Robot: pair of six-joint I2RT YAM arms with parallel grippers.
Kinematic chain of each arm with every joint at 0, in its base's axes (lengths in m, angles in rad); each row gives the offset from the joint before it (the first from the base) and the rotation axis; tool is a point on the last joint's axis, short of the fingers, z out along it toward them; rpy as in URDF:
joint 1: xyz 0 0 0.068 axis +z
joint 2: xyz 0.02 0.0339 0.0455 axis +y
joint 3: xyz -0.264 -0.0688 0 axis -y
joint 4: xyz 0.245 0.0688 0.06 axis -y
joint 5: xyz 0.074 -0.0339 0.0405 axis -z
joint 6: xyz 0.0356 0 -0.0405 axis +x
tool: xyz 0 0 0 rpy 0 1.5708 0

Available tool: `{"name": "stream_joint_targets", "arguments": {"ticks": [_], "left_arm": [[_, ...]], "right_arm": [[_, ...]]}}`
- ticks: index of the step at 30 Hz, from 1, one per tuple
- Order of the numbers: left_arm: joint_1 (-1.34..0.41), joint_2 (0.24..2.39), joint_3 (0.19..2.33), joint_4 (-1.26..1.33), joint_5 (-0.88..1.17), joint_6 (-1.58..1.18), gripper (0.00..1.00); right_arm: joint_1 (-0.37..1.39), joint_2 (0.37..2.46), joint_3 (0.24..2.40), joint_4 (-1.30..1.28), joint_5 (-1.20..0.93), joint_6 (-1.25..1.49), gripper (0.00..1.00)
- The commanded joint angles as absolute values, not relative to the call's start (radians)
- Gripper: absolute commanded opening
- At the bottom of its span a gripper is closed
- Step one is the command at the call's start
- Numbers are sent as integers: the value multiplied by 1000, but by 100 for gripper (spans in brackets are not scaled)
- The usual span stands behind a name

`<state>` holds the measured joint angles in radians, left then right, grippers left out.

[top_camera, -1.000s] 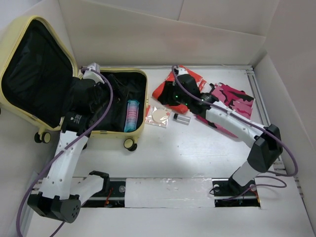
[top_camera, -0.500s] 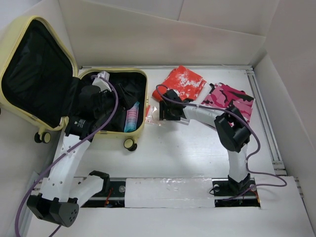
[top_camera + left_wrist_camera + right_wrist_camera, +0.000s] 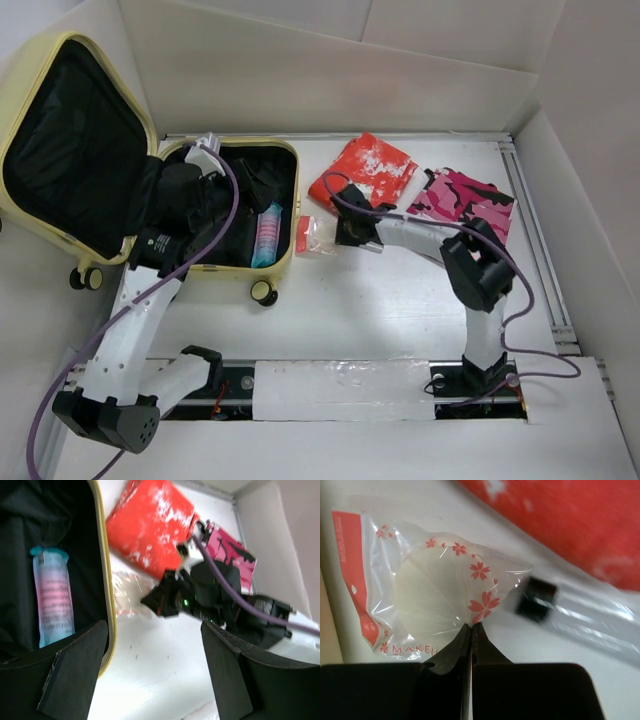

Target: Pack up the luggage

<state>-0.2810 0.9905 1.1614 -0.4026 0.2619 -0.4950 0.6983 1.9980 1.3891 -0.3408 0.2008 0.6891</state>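
Note:
The pale yellow luggage (image 3: 286,205) lies open at the left, lid (image 3: 70,140) propped back, black lining inside. A pink-and-teal tube (image 3: 267,233) lies in its base and also shows in the left wrist view (image 3: 52,602). My left gripper (image 3: 215,190) hovers over the open base, open and empty (image 3: 155,680). My right gripper (image 3: 348,229) is shut (image 3: 472,627) on the edge of a clear makeup sponge packet (image 3: 425,602) (image 3: 312,235), which lies on the table beside the luggage.
A red packet (image 3: 366,167) and a pink-and-black packet (image 3: 465,195) lie behind the right gripper. A clear vial with a black cap (image 3: 536,600) lies right of the sponge packet. White walls close in the table at the back and right.
My right gripper left the red packet, came down toward the luggage and closed on the sponge packet. My left gripper shifted slightly toward the front right of the luggage.

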Motion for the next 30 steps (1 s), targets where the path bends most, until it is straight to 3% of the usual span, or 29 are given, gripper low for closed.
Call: {"name": "stream_joint_targets", "arguments": {"ticks": [1, 5, 10, 15, 16, 18, 19, 22, 24, 27, 30], "left_arm": [[-285, 1003, 1275, -367, 245, -466, 72], [-285, 1040, 1382, -357, 245, -466, 72], [-285, 1049, 1488, -388, 233, -466, 72], [-285, 1049, 1594, -414, 184, -488, 72], [-285, 1049, 1604, -425, 184, -488, 72], [-285, 1049, 1614, -425, 184, -477, 72], [-285, 1049, 1605, -425, 175, -477, 72], [-285, 1039, 1565, -425, 175, -477, 72], [-285, 1028, 1543, -425, 175, -466, 72], [-285, 1028, 1522, -425, 184, -457, 72], [-285, 1028, 1491, -405, 199, -457, 72]], "right_arm": [[722, 1788, 1350, -380, 285, 693, 0], [723, 1627, 1341, -465, 339, 644, 0], [753, 1575, 1411, -433, 267, 598, 0], [822, 1809, 1690, -350, 11, 615, 0], [831, 1856, 1744, -319, -35, 629, 5], [842, 1948, 1933, -345, -159, 641, 28], [842, 2015, 1989, -427, -173, 650, 52], [810, 1979, 1979, -489, -114, 606, 75], [755, 1899, 1855, -456, -62, 565, 77], [652, 1741, 1531, -381, -8, 507, 66], [589, 1703, 1454, -443, 72, 387, 66]]}}
